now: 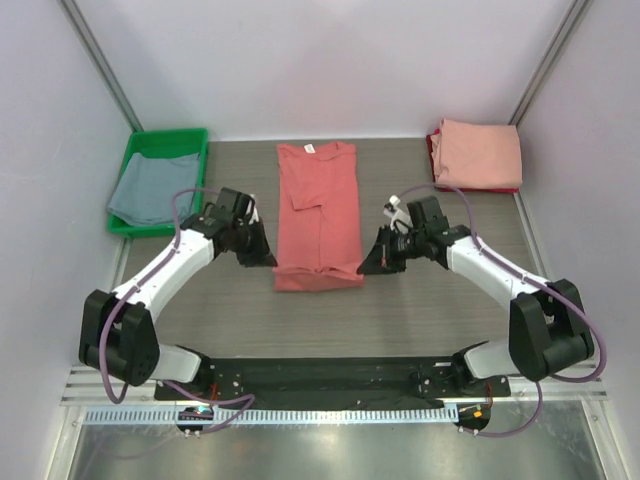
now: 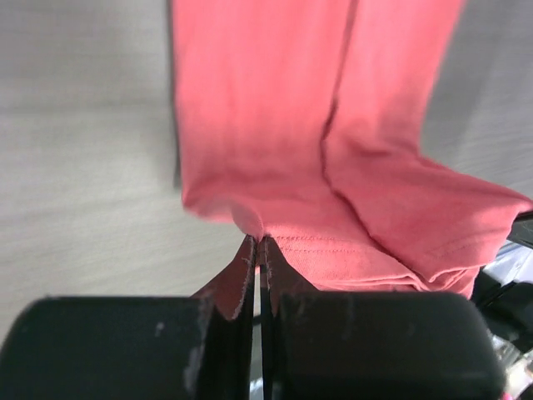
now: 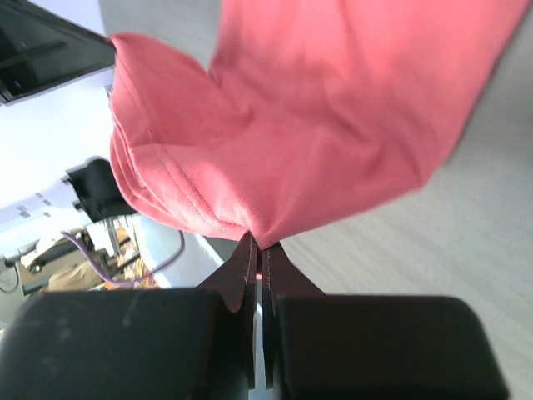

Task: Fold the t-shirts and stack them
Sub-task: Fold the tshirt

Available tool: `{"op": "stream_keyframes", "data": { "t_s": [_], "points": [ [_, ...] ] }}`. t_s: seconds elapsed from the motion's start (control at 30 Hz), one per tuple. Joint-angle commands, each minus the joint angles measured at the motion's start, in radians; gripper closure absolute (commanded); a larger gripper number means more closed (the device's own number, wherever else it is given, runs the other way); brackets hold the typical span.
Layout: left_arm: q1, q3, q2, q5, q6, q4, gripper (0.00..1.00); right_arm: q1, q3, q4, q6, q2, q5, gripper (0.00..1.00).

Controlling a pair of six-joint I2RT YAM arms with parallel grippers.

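Coral-red t-shirt (image 1: 318, 212), near corners clamped in jaws

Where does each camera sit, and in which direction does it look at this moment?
Top external: above and behind the arms, looking down at the table; both arms show, with the left gripper and right gripper at the near corners of the coral-red t-shirt.
Left wrist: on the left arm, looking along its own shut fingers at the pinched hem.
Right wrist: on the right arm, looking along its own shut fingers at the other pinched corner.
Shared: all three views show the coral-red t-shirt.
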Motion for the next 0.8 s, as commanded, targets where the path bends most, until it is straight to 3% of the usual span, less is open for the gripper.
{"op": "stream_keyframes", "data": {
  "t_s": [0.0,0.4,0.77],
  "points": [
    [0.020,0.095,0.039,0.005,0.042,0.028,1.00,-0.026,0.149,-0.029,-0.070,0.067,0.002,0.99],
    [0.138,0.273,0.265,0.056,0.047,0.100,1.00,-0.092,0.441,0.055,-0.113,0.356,0.047,0.99],
    [0.182,0.469,0.499,0.160,0.077,0.137,1.00,-0.113,0.572,0.083,-0.127,0.517,0.067,0.99]
  ]
}}
